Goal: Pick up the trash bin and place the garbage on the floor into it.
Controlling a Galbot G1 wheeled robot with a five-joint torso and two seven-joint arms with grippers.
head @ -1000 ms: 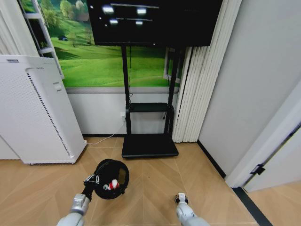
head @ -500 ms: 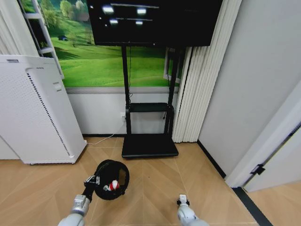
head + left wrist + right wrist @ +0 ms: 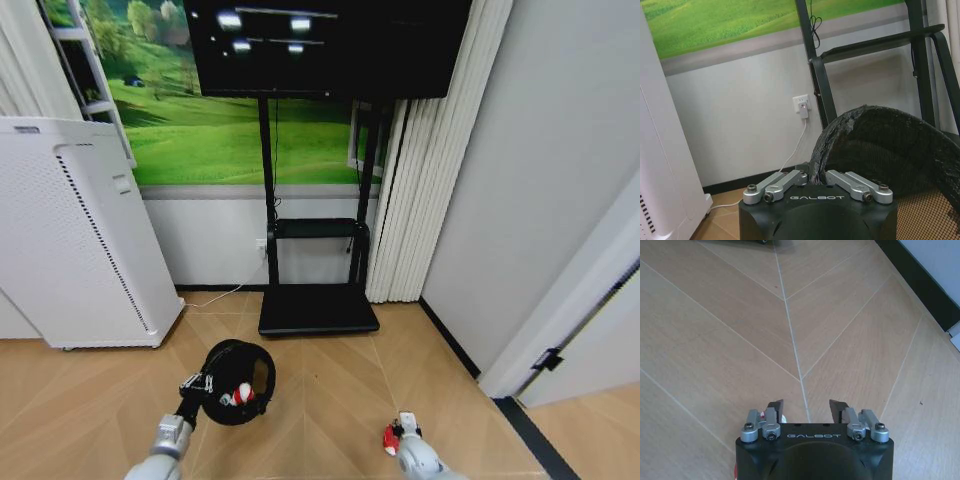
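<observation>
The trash bin [image 3: 226, 356], black and mesh-sided, hangs tilted just above the floor [image 3: 320, 390], and my left gripper [image 3: 199, 384] is shut on its near rim. In the left wrist view that gripper [image 3: 812, 175] clamps the bin [image 3: 880, 140] at its edge. A red-and-white piece of garbage [image 3: 241, 393] lies inside the bin. My right gripper [image 3: 407, 424] is low over the parquet at the lower right, with a red piece of garbage [image 3: 390, 438] right beside it. In the right wrist view the right gripper [image 3: 807, 407] has its fingers apart, with bare floor between the tips.
A tall white perforated appliance [image 3: 70, 230] stands at the left wall. The black TV stand's base [image 3: 318, 310] sits behind the bin, pale curtains [image 3: 420, 200] to its right. A dark strip [image 3: 450, 342] runs along the right wall toward a door [image 3: 590, 340].
My right gripper has shifted right and slightly toward me, and a red piece of garbage now shows beside it. The left gripper and the bin have stayed put.
</observation>
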